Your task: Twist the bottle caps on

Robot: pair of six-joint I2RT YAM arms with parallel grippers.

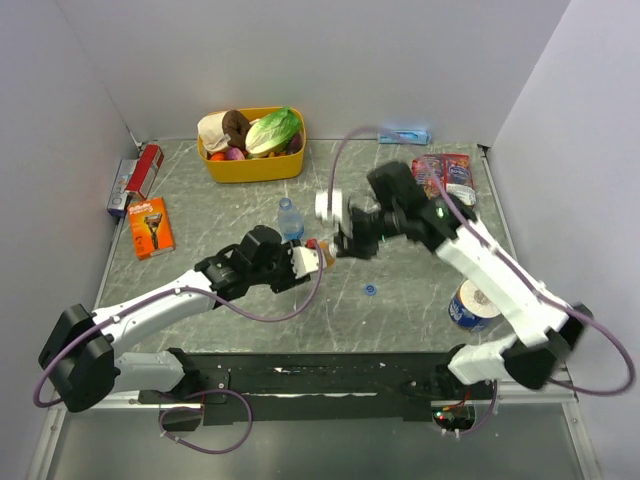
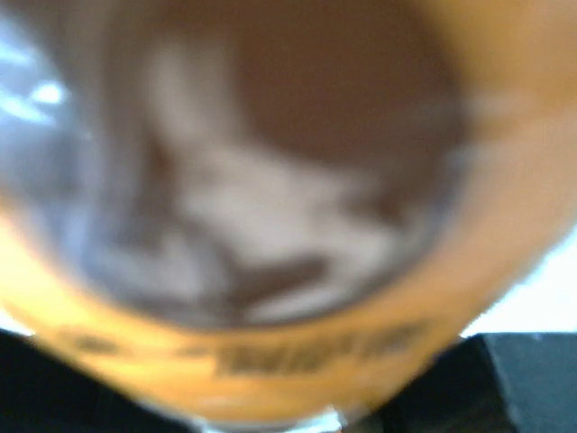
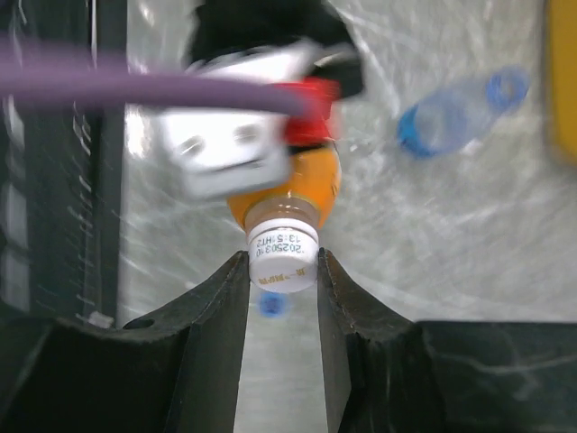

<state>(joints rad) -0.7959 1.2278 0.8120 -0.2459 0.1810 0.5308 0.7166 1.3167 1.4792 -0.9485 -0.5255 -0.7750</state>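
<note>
Overhead, the two arms meet at the middle of the worktop (image 1: 420, 300). The left tool (image 1: 308, 258) is clamped around the orange bottle (image 1: 322, 254), and the right tool (image 1: 345, 243) reaches that bottle's end from the other side. From this height the cap itself is too small to make out.

The right wrist view supplies that detail. The white cap (image 3: 282, 255) sits on the orange bottle (image 3: 290, 185) at its neck. The right tool (image 3: 282, 263) pinches it, one dark finger touching each side. The left wrist view gives only a blur of the orange bottle (image 2: 505, 225) and its dark label, filling the picture at close range.

The blue cap (image 1: 370, 290) lies loose on the worktop, near the two tools on the side toward the arm bases. In the right wrist view it (image 3: 270, 305) shows through the gap between the fingers. The water bottle (image 1: 290, 218) is just beyond the left tool, held by neither arm. A blue-and-white can (image 1: 470, 305) stands well apart beside the right arm.
</note>
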